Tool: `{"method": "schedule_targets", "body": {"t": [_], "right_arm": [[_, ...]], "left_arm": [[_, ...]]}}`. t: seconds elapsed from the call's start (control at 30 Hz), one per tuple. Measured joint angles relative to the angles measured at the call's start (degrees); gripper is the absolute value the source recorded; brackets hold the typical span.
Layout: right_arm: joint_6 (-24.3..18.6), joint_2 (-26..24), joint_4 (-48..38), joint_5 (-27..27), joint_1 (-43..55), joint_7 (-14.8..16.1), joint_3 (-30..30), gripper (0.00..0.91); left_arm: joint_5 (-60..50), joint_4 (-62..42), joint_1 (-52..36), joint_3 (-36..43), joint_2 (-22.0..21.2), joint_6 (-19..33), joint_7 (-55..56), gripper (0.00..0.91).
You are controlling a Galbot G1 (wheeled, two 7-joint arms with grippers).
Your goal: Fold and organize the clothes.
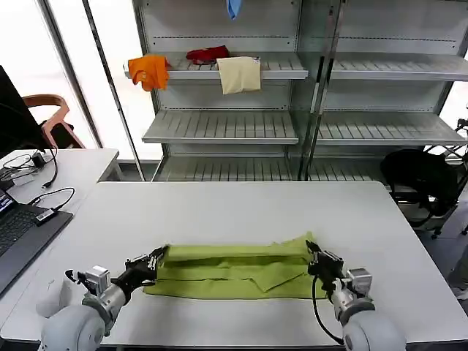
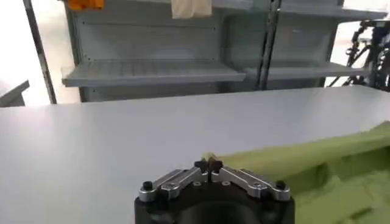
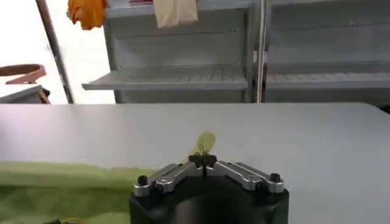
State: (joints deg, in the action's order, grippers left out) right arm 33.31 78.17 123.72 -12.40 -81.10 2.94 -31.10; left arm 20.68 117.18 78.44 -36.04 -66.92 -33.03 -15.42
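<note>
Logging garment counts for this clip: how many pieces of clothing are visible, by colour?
Lime green T-shirt on the table, pinched at each end by the left gripper and right gripper: 1
Orange garment: 1
Red garment: 1
Cream garment: 1
Blue garment: 1
Total: 5

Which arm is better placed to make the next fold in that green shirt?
Neither alone, probably. The left claw is shut on the green shirt at its left end, the right claw on its right end, so the next fold likely needs both together.

Shirt (image 1: 234, 270) on surface (image 1: 241, 212) near front edge, left hand (image 1: 156, 257) at its left end, right hand (image 1: 313, 257) at its right, shelves (image 1: 219, 126) behind
</note>
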Motion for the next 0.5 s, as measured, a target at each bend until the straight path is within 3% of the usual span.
{"method": "schedule_targets", "body": {"t": [0.03, 0.07, 0.1, 0.13, 0.17, 0.5], "right_arm": [[-0.01, 0.10, 0.16, 0.41, -0.61, 0.12, -0.01, 0.000], [-0.01, 0.20, 0.28, 0.85, -1.06, 0.20, -0.02, 0.060], [-0.02, 0.32, 0.34, 1.31, -1.41, 0.21, -0.02, 0.605], [-0.04, 0.45, 0.41, 1.75, -1.77, 0.29, -0.01, 0.907], [-0.06, 0.59, 0.43, 2.40, -2.08, 0.34, 0.04, 0.907], [-0.58, 2.21, -0.89, 8.96, -2.79, -0.89, 1.83, 0.907]], "left_arm": [[-0.47, 0.20, 0.46, 0.00, -0.16, 0.00, -0.03, 0.000], [-0.98, 0.31, 0.80, 0.01, -0.29, 0.02, -0.09, 0.000], [-1.40, 0.45, 1.09, 0.03, -0.39, 0.03, -0.13, 0.000], [-1.88, 0.64, 1.35, 0.08, -0.54, 0.03, -0.13, 0.060], [-2.43, 0.76, 1.57, 0.20, -0.73, 0.03, -0.08, 0.907], [-6.46, 1.86, 2.73, 0.43, -1.76, 0.03, 1.43, 0.907]]}}
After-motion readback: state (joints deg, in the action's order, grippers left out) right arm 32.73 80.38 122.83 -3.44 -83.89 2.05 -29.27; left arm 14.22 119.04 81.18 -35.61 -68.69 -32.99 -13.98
